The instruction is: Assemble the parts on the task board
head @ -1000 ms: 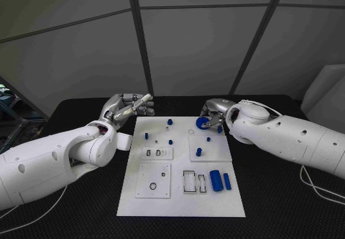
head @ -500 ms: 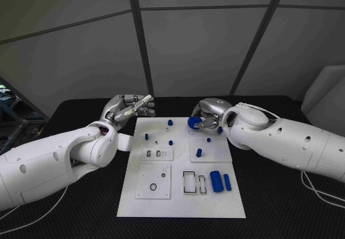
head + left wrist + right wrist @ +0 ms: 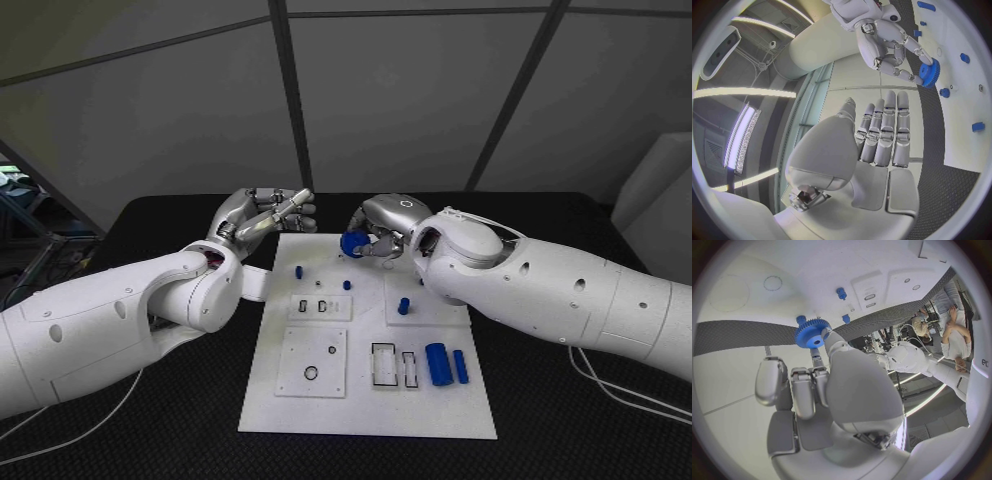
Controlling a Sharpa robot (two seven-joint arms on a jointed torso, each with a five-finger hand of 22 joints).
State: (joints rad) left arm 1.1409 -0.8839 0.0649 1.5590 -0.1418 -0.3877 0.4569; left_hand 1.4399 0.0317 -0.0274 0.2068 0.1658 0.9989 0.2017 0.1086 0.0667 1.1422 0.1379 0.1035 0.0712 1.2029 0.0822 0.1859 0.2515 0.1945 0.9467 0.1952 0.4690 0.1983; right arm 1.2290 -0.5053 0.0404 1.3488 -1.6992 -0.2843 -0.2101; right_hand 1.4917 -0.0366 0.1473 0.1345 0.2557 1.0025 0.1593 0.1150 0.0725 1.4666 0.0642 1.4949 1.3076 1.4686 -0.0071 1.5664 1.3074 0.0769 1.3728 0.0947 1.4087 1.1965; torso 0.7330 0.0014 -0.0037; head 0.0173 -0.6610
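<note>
The white task board (image 3: 368,400) lies in the middle of the black table. My right hand (image 3: 381,228) hovers over the board's far end and pinches a blue gear (image 3: 352,244) in its fingertips. The right wrist view shows the gear (image 3: 811,334) held just above the board (image 3: 817,270), close to a small blue peg (image 3: 841,292). My left hand (image 3: 260,215) is raised beside the board's far left corner, fingers straight and together, holding nothing. In the left wrist view the left hand (image 3: 879,135) faces the right hand (image 3: 889,42) and the gear (image 3: 929,72).
Small blue pegs (image 3: 299,271) (image 3: 405,304) stand on the board's middle. Two blue cylinders (image 3: 437,364) (image 3: 460,366) lie near its right edge beside rectangular slots (image 3: 382,363). A square plate with a ring hole (image 3: 312,372) sits at the near left. Black table surrounds the board.
My right hand has carried the blue gear leftward along the board's far end, from the right side to near its middle. The left hand has stayed where it was.
</note>
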